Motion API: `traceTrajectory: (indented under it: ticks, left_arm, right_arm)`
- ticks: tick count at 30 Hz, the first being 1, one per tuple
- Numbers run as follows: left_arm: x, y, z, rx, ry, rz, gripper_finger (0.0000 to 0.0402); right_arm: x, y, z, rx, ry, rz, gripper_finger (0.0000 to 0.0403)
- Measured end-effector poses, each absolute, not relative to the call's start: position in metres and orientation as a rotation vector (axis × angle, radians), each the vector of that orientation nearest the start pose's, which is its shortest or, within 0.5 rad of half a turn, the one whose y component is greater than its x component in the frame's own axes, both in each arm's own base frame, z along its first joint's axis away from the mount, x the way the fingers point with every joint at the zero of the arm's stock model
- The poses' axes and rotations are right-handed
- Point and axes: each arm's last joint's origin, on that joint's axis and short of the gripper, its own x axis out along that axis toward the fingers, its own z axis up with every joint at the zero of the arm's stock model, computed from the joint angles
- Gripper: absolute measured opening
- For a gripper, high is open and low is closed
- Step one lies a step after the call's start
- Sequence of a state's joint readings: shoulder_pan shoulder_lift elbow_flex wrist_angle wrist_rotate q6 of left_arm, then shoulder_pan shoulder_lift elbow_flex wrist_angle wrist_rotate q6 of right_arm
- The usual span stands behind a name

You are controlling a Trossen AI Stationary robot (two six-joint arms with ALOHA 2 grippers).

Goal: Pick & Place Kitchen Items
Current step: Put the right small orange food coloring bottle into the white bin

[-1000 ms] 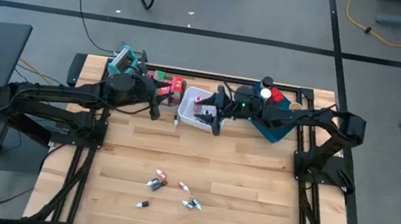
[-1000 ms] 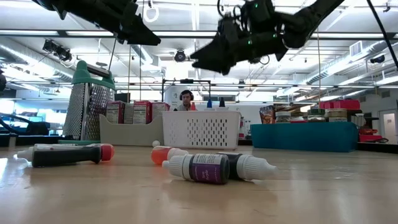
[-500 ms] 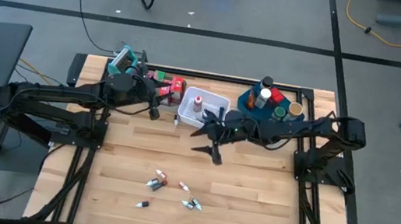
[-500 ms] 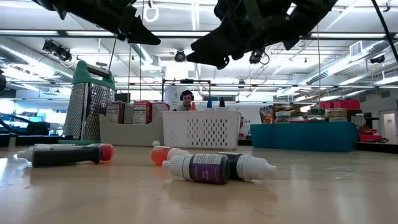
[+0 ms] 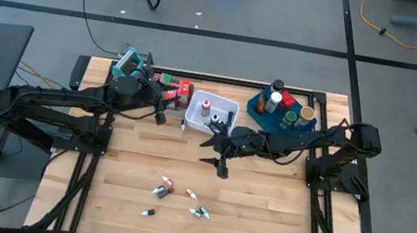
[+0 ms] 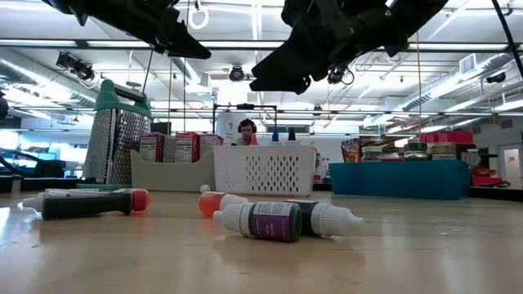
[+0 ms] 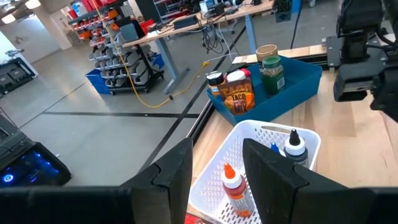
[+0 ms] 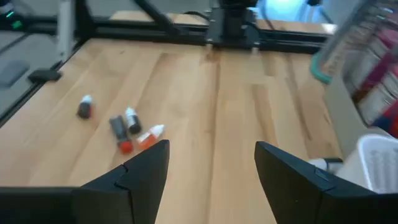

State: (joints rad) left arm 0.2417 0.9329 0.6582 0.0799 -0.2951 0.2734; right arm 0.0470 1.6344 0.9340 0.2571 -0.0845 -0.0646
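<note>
Hanging over bare wood near the table's middle, the right gripper [image 5: 220, 166] has its fingers spread apart and nothing between them; its wrist view looks down toward the loose tubes, so I judge it is heading for the next pick. The left gripper [image 5: 161, 116] waits beside the white mesh basket [image 5: 227, 104], fingers also apart and empty.

Kitchen items sit in three groups. A scatter of tiny bottles and tubes [image 5: 163, 188] lies on the near part of the table, well apart from both grippers; from table height a purple-labelled bottle [image 6: 270, 220] lies on its side, touching a second white-capped one. A few small bottles [image 7: 233, 185] already stand in the basket. Jars and a carton [image 5: 282, 104] fill the blue tray [image 7: 300, 79] at the far right; red cartons [image 5: 176, 87] and a box grater [image 6: 118, 135] stand far left.

Surface: pale butcher-block planks [image 5: 136, 164] in a black frame. Room: grey floor, trailing cables, open workshop with benches; a person [image 6: 245, 131] sits behind the table.
</note>
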Motion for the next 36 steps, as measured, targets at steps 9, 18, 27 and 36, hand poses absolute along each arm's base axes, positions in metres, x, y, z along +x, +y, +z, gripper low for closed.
traceTrajectory:
  ticks: [9, 18, 27, 36]
  left_arm:
    - [0.200, 0.058, 0.288, 0.268, 0.268, 0.505, 0.0150]
    - [0.201, 0.058, 0.288, 0.267, 0.268, 0.505, 0.0150]
    - [0.201, 0.058, 0.290, 0.267, 0.258, 0.507, 0.0150]
    - [0.202, 0.056, 0.289, 0.084, 0.208, 0.443, 0.0150]
  right_arm:
    - [0.348, 0.016, 0.210, -0.041, 0.476, 0.044, 0.0247]
    - [0.354, 0.052, 0.204, -0.061, 0.421, 0.186, 0.0247]
    - [0.371, 0.070, 0.145, 0.069, 0.509, 0.252, 0.0247]
    - [0.404, 0.104, 0.110, 0.122, 0.532, 0.385, 0.0247]
